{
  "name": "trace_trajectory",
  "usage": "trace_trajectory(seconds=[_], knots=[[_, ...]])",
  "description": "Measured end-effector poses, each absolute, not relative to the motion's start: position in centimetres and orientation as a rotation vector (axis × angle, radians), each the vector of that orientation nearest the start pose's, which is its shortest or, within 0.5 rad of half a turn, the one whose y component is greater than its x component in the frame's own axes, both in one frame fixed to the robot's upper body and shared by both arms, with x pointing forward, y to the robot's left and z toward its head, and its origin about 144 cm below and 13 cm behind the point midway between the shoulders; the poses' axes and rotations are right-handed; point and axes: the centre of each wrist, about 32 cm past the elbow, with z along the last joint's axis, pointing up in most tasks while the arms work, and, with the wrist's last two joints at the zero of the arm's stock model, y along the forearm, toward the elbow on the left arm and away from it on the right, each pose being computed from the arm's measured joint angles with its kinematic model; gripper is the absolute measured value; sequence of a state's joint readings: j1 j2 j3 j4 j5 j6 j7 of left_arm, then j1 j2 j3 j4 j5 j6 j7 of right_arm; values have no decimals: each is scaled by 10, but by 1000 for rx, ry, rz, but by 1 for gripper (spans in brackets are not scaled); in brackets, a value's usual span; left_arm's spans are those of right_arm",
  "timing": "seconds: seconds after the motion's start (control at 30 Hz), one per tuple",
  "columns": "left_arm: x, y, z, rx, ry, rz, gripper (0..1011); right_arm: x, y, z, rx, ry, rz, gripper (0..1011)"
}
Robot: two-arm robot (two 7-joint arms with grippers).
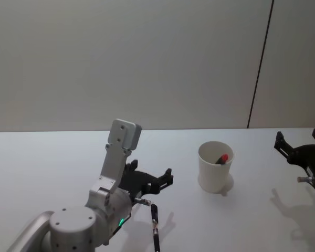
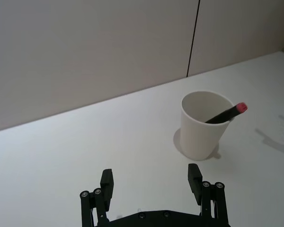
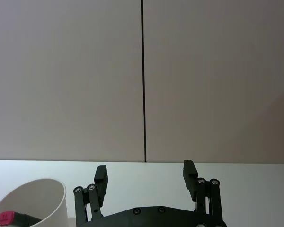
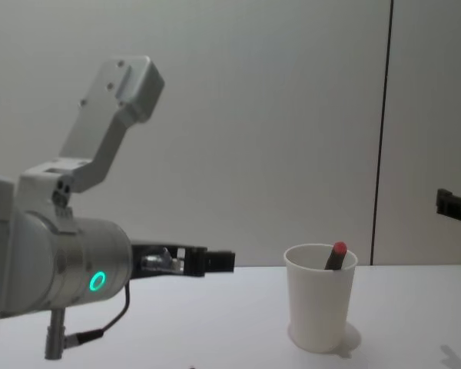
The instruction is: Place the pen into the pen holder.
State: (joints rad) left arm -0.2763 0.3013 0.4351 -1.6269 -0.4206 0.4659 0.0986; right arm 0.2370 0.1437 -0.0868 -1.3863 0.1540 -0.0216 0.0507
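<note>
Pen (image 2: 225, 114): black, red-capped, in white pen holder (image 2: 201, 137) | left jaws apart | right jaws apart

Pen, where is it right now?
In the head view, the pen leans inside the white cup, right of centre, its red end above the rim, between the left gripper and right gripper.

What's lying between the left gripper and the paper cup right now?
Nothing: the left wrist view shows bare white table between the open left gripper and the pen holder, with the pen already inside it.
</note>
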Motion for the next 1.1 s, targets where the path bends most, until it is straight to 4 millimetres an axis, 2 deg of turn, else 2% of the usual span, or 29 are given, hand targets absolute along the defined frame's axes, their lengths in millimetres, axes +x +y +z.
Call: trace_trajectory(seconds=[0.67, 1.1], knots=[[513, 145, 1219, 517, 412, 1336, 1000, 526, -251, 1169, 45, -53, -1461, 1001], [517, 129, 1211, 632, 474, 1356, 1000, 526, -251, 1169, 45, -53, -1461, 1001]])
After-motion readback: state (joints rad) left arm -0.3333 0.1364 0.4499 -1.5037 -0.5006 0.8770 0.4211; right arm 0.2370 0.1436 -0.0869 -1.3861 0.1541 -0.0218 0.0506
